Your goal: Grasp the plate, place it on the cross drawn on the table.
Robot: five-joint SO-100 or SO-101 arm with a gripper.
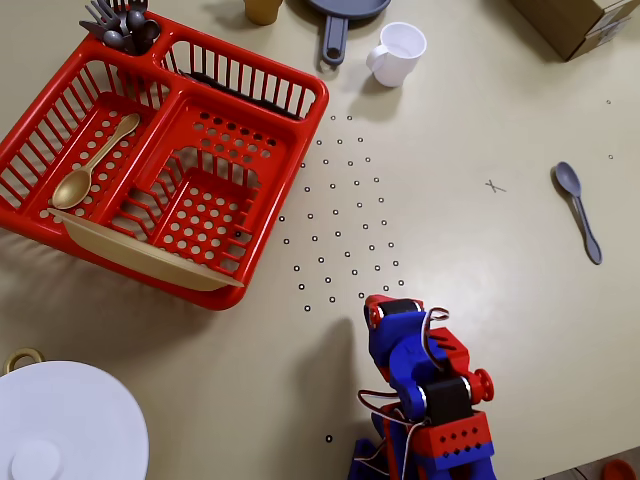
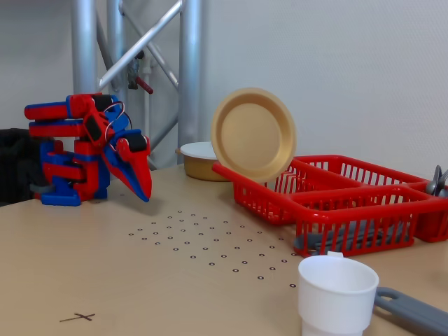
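Note:
The tan plate (image 1: 150, 258) stands on edge in the slot along the near side of the red dish rack (image 1: 245, 95). In the fixed view the plate (image 2: 253, 133) is upright at the left end of the rack (image 2: 350, 203), facing the camera. The small pencil cross (image 1: 494, 186) is drawn on the bare table to the right, and shows at the front left in the fixed view (image 2: 77, 318). My red and blue gripper (image 1: 380, 305) is folded back near the arm's base, shut and empty, pointing down at the table (image 2: 142, 189), well apart from the plate.
A gold spoon (image 1: 92, 165) lies in the rack and grey cutlery (image 1: 125, 25) stands in its corner. A white mug (image 1: 398, 52), a grey pan (image 1: 335, 30), a grey spoon (image 1: 578, 208), a cardboard box (image 1: 580, 22) and a white-lidded pot (image 1: 60, 420) surround the dotted area (image 1: 340, 210).

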